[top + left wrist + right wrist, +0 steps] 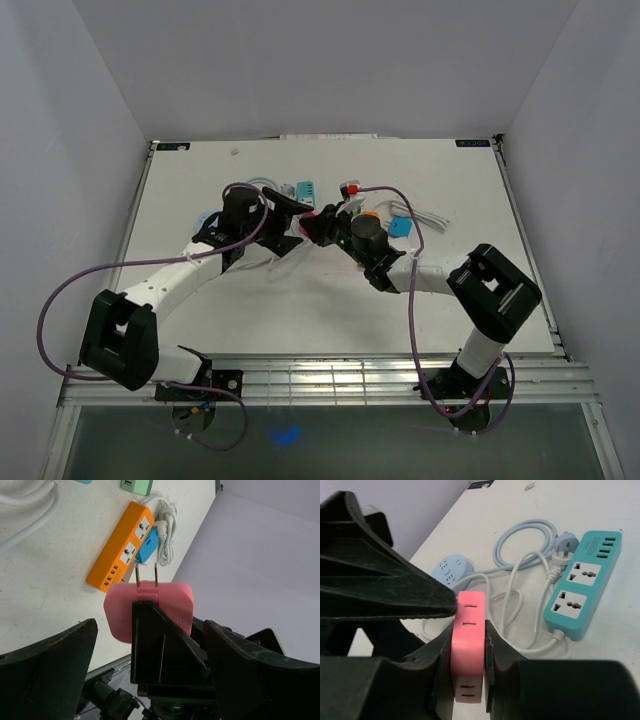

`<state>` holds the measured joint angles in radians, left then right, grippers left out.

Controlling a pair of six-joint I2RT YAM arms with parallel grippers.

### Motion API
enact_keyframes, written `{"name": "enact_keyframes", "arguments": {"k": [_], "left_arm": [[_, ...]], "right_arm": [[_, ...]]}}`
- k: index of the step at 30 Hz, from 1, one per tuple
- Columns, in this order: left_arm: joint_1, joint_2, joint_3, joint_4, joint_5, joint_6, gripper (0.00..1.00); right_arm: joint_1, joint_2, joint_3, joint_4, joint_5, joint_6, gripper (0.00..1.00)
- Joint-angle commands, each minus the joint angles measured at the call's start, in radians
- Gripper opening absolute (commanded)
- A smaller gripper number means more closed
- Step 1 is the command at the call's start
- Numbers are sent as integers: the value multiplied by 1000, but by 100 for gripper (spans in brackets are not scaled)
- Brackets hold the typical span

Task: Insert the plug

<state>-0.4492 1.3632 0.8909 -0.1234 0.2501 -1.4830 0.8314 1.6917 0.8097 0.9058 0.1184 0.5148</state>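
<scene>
Plug (313, 213) is a pink speck overhead; I can't read the grip. Left wrist: prongs aimed at the orange power strip (122, 545), left gripper (150, 624) spread wide. Right wrist: right gripper (468, 655) pinches it, orange strip out of frame.

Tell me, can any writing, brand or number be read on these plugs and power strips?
Nothing is readable.
Teal plastic power strip: faint mark beside its USB ports, too blurred.
Dark stickers at the far corners of the white table: too small.
Pink plastic plug adapter, orange power strip: no text visible.
</scene>
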Motion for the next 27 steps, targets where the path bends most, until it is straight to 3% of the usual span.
{"name": "enact_keyframes", "arguments": {"k": [1, 4, 8, 14, 21, 27], "left_arm": [[4, -65, 9, -67, -21, 30, 98], [50, -75, 25, -130, 9, 84, 98], [205, -122, 6, -195, 92, 182, 98], [371, -112, 68, -287, 48, 410, 98], [510, 20, 183, -348, -113, 564, 98], [659, 233, 287, -327, -104, 619, 98]], "right_arm": [[-3, -26, 25, -22, 52, -21, 8], [-9, -47, 32, -90, 76, -16, 8], [-29, -85, 19, -159, 96, -21, 8], [-71, -162, 6, -315, 78, -35, 8], [-95, -230, 95, -580, 41, -87, 8], [-104, -260, 181, -755, 1, -107, 8]]}}
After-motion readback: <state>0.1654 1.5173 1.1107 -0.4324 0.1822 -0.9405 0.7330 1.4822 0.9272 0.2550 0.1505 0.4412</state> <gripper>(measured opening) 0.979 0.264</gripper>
